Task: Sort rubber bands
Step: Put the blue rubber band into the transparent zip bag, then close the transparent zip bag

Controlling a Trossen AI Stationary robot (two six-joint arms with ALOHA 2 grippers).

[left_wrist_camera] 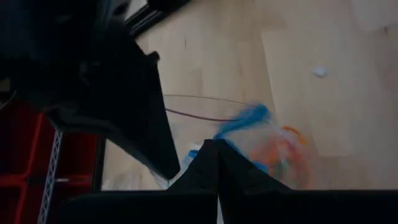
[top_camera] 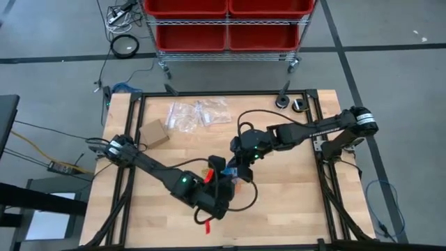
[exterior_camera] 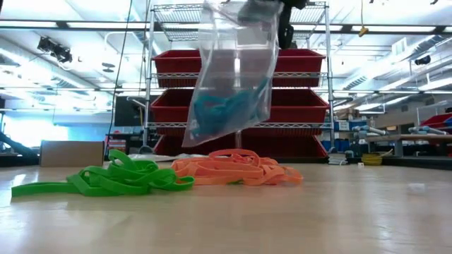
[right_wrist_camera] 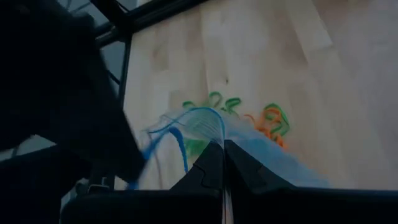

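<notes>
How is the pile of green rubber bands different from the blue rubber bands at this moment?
The green rubber bands lie loose on the table, while the blue rubber bands hang above it inside a clear plastic bag. The green ones spread out flat beside the orange rubber bands; the blue ones are bunched at the bag's bottom. Both are tangled clumps of thin loops.

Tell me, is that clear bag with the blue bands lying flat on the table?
No, in the low view the clear bag hangs in the air above the green rubber bands and orange rubber bands.
</notes>
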